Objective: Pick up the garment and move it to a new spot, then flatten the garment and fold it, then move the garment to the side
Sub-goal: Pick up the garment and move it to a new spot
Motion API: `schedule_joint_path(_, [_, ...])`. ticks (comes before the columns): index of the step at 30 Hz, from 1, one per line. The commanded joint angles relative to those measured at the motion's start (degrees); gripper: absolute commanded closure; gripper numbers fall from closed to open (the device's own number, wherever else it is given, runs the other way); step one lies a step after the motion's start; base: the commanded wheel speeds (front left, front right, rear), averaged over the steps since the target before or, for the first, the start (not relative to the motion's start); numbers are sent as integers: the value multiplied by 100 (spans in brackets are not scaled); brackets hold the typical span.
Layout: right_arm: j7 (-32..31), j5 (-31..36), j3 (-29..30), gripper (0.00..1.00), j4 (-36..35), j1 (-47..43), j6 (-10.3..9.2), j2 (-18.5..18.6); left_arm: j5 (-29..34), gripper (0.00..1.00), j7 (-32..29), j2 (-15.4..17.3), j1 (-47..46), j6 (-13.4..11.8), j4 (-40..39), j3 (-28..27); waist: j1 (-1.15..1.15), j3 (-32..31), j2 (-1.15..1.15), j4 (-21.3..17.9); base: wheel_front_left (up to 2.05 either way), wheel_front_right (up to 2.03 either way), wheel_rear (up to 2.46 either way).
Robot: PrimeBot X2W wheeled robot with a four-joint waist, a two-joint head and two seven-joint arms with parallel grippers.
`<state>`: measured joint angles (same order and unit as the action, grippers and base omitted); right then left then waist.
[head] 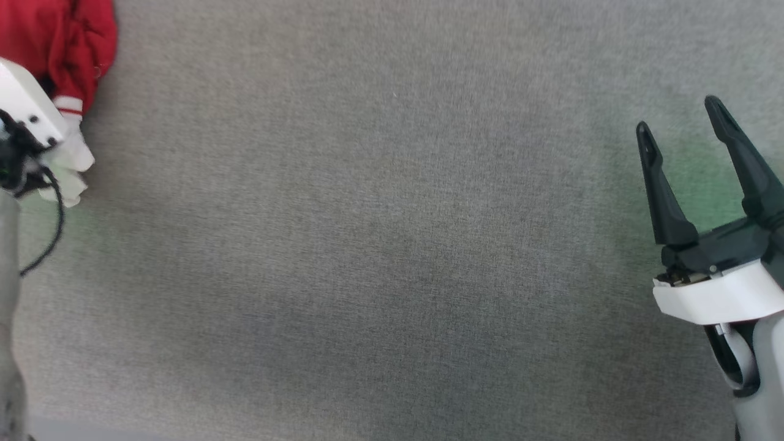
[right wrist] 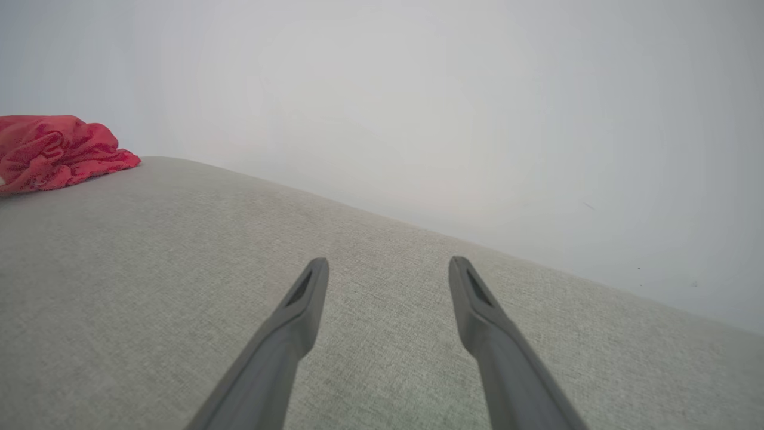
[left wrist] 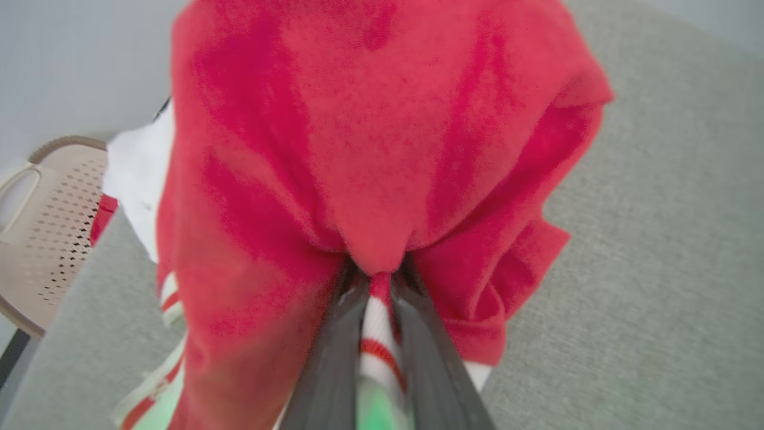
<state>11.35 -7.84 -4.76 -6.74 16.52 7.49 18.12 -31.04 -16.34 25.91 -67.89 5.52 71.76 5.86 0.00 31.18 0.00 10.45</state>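
At the far left corner of the grey fabric-covered bench [head: 392, 245] lies the red jersey-style garment [head: 67, 43] with white sleeve ends and red-and-white striped trim, bunched into a crumpled heap. In the head view it sits in the upper left, one white sleeve end with its red stripe hanging down beside the white housing of the left wrist. A thin black cable loops below that housing.

The left hand [left wrist: 377, 280] is closed on the garment: in the left wrist view its two dark fingers stand close together with a fold of the striped trim pinched between them, and red cloth bulges over and around the fingertips. More striped trim shows at the lower left of that view. Past the bench's edge there stands a beige perforated plastic basket [left wrist: 54, 227] – off the bench, well to one side of the cloth.

The right hand [head: 678, 116] hangs over the bench's right side, well apart from the garment, its fingers spread wide and holding nothing. From its own wrist view the red heap sits at the far left, resting on the bench before a pale grey wall [right wrist: 477, 89].
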Motion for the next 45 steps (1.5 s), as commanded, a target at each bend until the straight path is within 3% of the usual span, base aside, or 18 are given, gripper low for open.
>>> schedule_joint_path(1, [58, -12, 36, 0, 46, -75, 1, -39, 57, 100, 101, 89, -148, 39, -65, 37, 0, -214, 0, 64, 0, 0, 0])
schedule_joint_path(12, [298, -114, 305, 0, 329, -401, 1, -375, 567, 100, 945, 517, -624, 144, -678, 592, 0, -1149, 0, 216, 0, 0, 0])
schedule_joint_path(20, [374, -135, 476, 0, 404, -670, 1, -551, 633, 100, 918, 649, -692, 196, -1576, 1000, 0, -1681, 0, 224, 0, 0, 0])
schedule_joint_path(30, [389, -76, 855, 0, 223, -919, 1, -841, 303, 100, -165, 865, 18, 180, -3779, 1313, 0, -2055, 0, -155, 0, 0, 0])
schedule_joint_path(39, [390, -3, 1271, 0, 27, -1038, 1, -1073, 12, 100, -1473, 1064, 1146, -344, -6388, 1410, 0, -2115, 0, -897, 0, 0, 0])
schedule_joint_path(45, [385, 31, 1429, 0, 20, -1129, 1, -1236, -251, 100, -2105, 1038, 1617, -531, -7435, 1572, 0, -2141, 0, -1343, 0, 0, 0])
